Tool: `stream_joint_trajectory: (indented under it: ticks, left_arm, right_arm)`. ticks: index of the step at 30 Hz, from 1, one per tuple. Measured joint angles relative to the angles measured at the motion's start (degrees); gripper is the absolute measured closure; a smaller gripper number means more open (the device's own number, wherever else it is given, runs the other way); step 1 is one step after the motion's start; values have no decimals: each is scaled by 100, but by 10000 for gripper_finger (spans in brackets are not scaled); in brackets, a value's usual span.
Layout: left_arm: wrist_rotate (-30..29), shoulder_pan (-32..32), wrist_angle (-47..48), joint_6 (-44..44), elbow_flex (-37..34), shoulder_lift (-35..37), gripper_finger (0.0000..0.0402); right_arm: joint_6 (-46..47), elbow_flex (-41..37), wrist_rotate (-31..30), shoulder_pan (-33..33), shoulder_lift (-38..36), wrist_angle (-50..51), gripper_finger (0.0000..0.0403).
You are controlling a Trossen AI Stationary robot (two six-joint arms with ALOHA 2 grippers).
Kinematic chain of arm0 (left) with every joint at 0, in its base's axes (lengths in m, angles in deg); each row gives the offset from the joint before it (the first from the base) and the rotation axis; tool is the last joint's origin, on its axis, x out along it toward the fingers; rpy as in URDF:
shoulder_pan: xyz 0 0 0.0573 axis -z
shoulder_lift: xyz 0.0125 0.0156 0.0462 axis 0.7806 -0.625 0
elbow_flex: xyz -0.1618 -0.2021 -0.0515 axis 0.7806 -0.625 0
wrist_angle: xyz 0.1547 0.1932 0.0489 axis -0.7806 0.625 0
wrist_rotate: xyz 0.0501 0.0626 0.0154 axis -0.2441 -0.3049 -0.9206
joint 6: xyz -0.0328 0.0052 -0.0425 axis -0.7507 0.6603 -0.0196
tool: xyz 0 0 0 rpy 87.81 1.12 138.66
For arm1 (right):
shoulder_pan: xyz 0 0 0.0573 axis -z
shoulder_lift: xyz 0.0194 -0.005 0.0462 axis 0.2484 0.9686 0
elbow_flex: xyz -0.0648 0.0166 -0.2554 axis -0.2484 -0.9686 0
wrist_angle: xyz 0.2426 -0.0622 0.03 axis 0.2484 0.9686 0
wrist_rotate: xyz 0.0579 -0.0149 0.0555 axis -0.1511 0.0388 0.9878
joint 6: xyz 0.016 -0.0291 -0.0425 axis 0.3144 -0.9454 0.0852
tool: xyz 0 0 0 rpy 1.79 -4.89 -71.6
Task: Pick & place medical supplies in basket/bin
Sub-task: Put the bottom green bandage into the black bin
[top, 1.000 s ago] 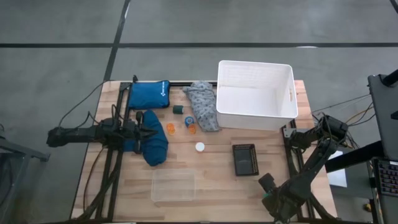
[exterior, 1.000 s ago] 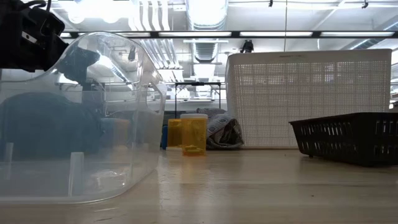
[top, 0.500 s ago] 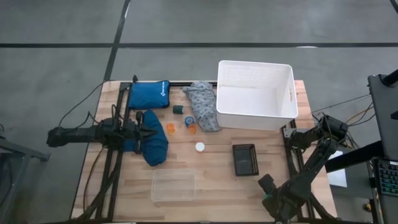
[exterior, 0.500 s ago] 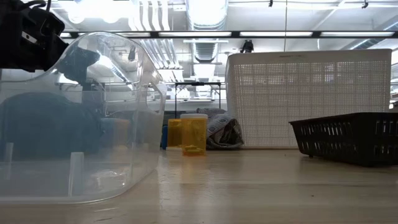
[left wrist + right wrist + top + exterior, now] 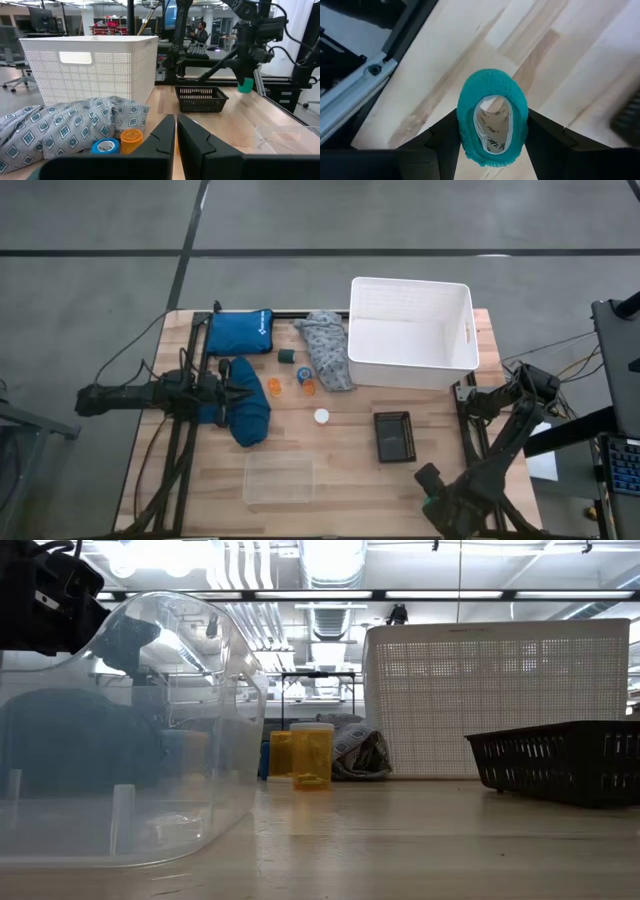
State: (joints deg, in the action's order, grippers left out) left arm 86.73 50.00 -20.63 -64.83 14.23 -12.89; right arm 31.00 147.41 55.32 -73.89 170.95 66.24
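My right gripper [image 5: 492, 142] hangs over the table's near right corner [image 5: 432, 498], shut on a teal tape roll [image 5: 492, 117]; the left wrist view shows that roll [image 5: 245, 86] far off. My left gripper [image 5: 176, 122] is shut and level at the table's left [image 5: 245, 390], above the dark blue cloth [image 5: 250, 418]. The grey patterned cloth [image 5: 325, 350] lies against the white bin's [image 5: 352, 330] left wall. Two orange pill bottles [image 5: 274, 386] [image 5: 308, 387], a white cap [image 5: 321, 416], a green roll [image 5: 287, 356] and a blue roll [image 5: 303, 373] rest on the wood. My right gripper pinches the teal roll between its two fingers, by its outer sides [image 5: 465, 120]. The roll is squashed into an oval, its hole facing up the fingers. The fingers point down from above. In the left wrist view the roll [image 5: 245, 89] hangs clear of the table.
A bright blue zip pouch [image 5: 240, 332] lies at the far left. A small black mesh basket [image 5: 394, 436] sits near the right gripper, and a clear plastic container [image 5: 278, 478] stands by the near edge. Bare wood lies between them.
My right gripper has risen a little over the near right corner with the teal roll. The left arm and everything on the table have kept still.
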Motion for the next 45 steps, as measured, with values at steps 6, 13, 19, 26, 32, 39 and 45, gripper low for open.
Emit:
stream_joint_trajectory:
  ticks: [6,13,19,26,32,39,45]
  left_arm:
    - [0,-1,-1,-2,0,0,376]
    - [1,1,-1,-22,1,2,376]
    - [-1,-1,-1,-20,1,0,376]
    - [-1,-1,-1,-19,0,0,376]
    - [1,1,0,-17,1,0,376]
    - [-1,-1,-1,-15,1,1,376]
    - [-1,-1,-1,2,1,2,376]
  right_arm:
    - [-38,509,-272,2,0,450,216]
    - [-436,1108,-859,50,-2,910,216]
    - [-935,1451,-1193,310,-2,969,216]
    - [-1149,1613,-1216,1005,-2,955,216]
    - [-1885,1620,-1211,1726,-66,972,216]
    - [-2270,1613,-1209,2423,-188,1140,216]
    - [-2266,1611,-1203,2892,-238,1647,216]
